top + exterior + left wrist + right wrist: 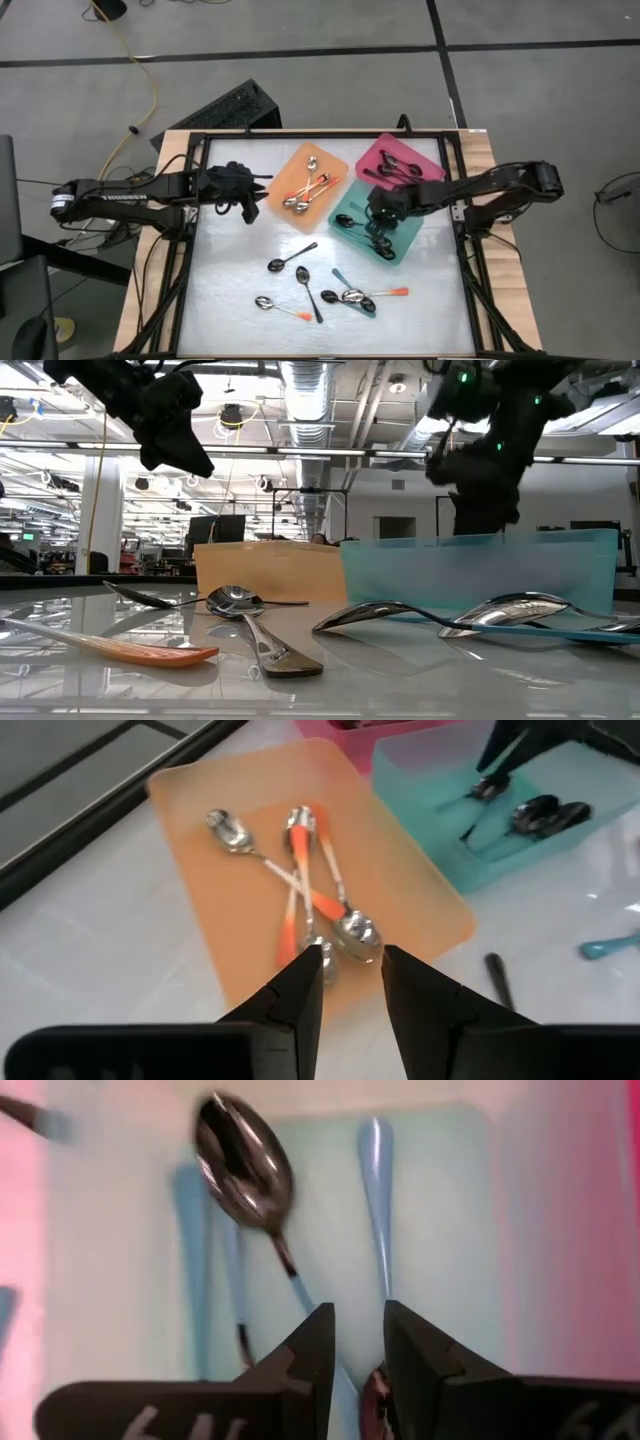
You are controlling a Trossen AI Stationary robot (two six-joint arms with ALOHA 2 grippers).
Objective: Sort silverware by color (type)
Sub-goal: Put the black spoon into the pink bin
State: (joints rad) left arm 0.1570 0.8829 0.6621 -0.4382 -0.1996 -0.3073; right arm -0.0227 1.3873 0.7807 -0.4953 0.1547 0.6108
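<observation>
My left gripper (pixel 350 970) hovers open beside the left edge of the orange tray (pixel 230 870), where three orange-handled spoons (pixel 310 870) lie crossed. It shows in the high view as my left gripper (pixel 262 190), left of that tray. My right gripper (pixel 355 1345) stands open, pointing steeply down, above the teal tray (pixel 440 1200), in which teal-handled spoons (pixel 245 1165) lie flat. In the high view my right gripper (pixel 372 215) is over the teal tray (pixel 345 210). Several loose spoons (pixel 292 260) (pixel 310 292) (pixel 362 295) lie on the table nearer the front edge.
A pink tray (pixel 400 160) with dark spoons stands at the far right, touching the teal one. A black frame (pixel 190 250) borders the white work surface. An orange-handled spoon (pixel 280 306) lies near the front left of the loose group.
</observation>
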